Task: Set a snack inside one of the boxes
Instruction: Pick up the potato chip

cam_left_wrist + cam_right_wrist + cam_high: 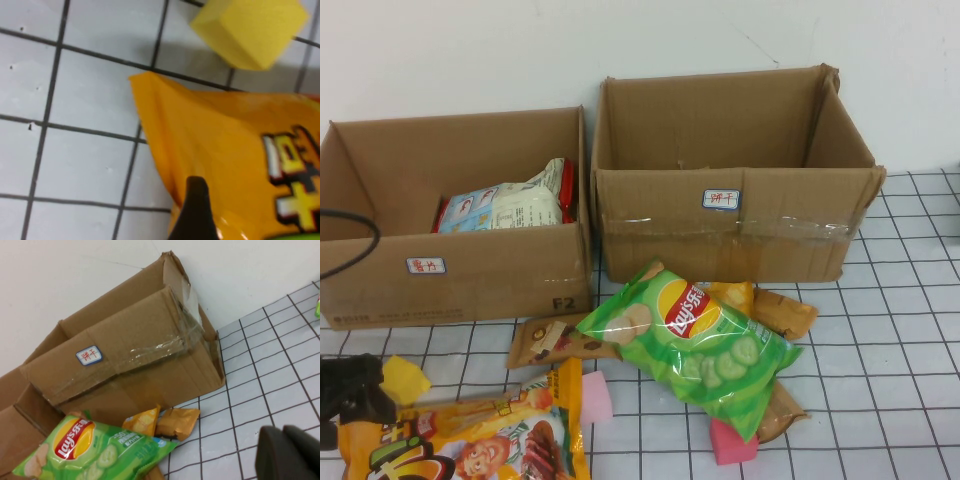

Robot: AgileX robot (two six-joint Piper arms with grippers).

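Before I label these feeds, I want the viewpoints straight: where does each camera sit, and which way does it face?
High view: raised on the robot's side, angled down at two boxes and the green chip bag; the left end effector shows at the left edge.
Left wrist view: on the left arm, facing down at the orange snack bag and yellow block; one dark fingertip shows.
Right wrist view: low, facing the right box; the shut right end effector shows.
High and right wrist views share the green chip bag.
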